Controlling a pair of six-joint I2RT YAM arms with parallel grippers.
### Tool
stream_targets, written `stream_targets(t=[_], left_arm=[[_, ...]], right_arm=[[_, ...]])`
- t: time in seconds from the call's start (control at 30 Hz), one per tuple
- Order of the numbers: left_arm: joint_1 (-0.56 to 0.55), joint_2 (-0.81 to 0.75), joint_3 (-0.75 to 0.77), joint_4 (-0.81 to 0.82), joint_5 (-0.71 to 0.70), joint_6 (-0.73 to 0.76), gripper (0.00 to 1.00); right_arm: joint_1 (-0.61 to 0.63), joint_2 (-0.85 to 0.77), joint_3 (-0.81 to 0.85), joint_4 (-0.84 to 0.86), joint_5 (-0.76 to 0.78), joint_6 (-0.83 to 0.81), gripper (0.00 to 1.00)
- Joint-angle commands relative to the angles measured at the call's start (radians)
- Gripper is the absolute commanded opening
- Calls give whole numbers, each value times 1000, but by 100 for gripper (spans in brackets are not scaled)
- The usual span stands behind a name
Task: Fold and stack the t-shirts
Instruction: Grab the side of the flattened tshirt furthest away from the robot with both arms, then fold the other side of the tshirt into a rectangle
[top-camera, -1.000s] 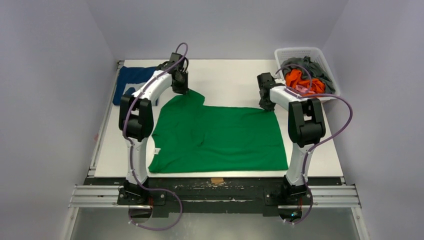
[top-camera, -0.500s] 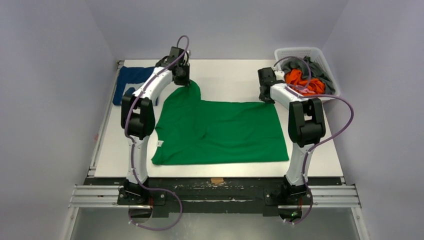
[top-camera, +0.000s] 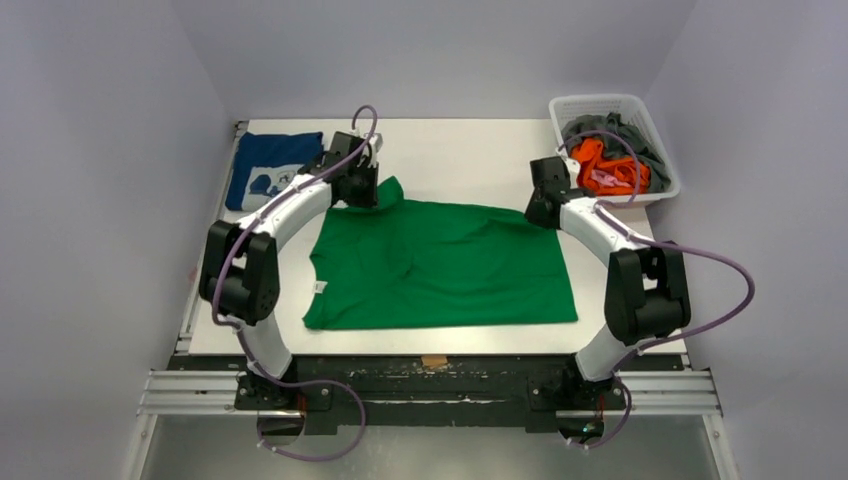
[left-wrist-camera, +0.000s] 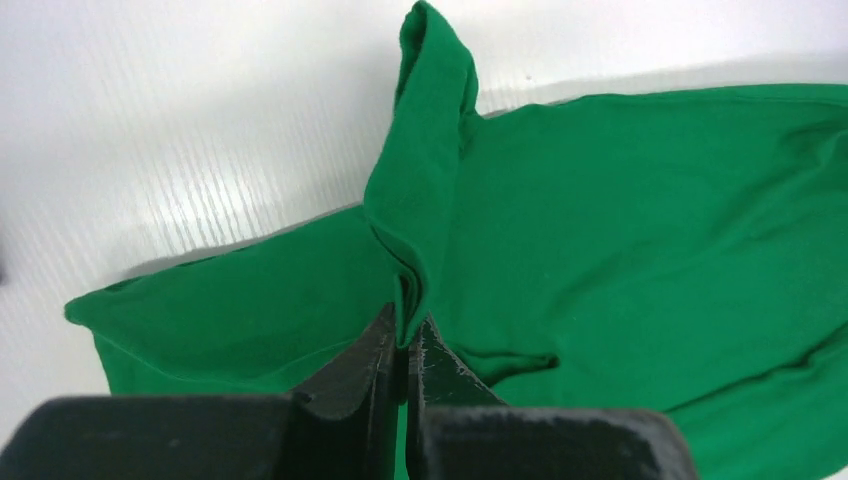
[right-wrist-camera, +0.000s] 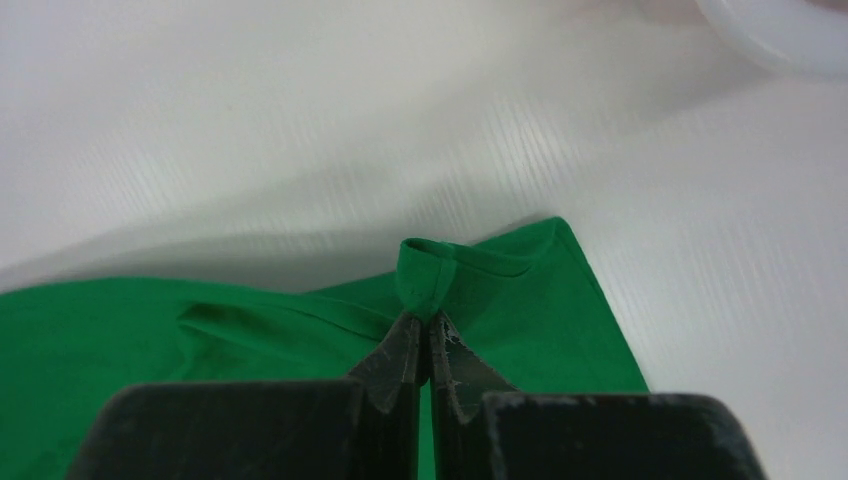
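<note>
The left claw (left-wrist-camera: 405, 335) and the right claw (right-wrist-camera: 430, 330) are each pinched shut on a far corner of the green t-shirt (top-camera: 440, 265). It lies spread on the surface (top-camera: 460, 150), probably held so for folding.

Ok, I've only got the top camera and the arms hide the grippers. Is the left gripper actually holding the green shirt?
Observer: Yes. The left wrist view shows the left gripper shut on a raised fold of the green t-shirt.
Operator: And the right one?
Observer: The right gripper is shut too, pinching a small curl at the shirt's hem corner.
Operator: Is much cloth lifted there?
Observer: More than that curl; the cloth beside it is lifted off the table too.
</note>
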Motion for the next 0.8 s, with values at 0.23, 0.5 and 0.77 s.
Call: stream_targets(t=[0.23, 0.5, 0.77], left_arm=[[-41, -373, -383, 178, -90, -81, 0], [-61, -510, -529, 195, -123, -107, 0], [-76, -640, -668, 190, -153, -149, 0]], right_arm=[[4, -239, -174, -28, -4, -5, 0], [2, -247, -194, -54, 51, -6, 0], [-1, -259, -197, -98, 100, 2, 0]])
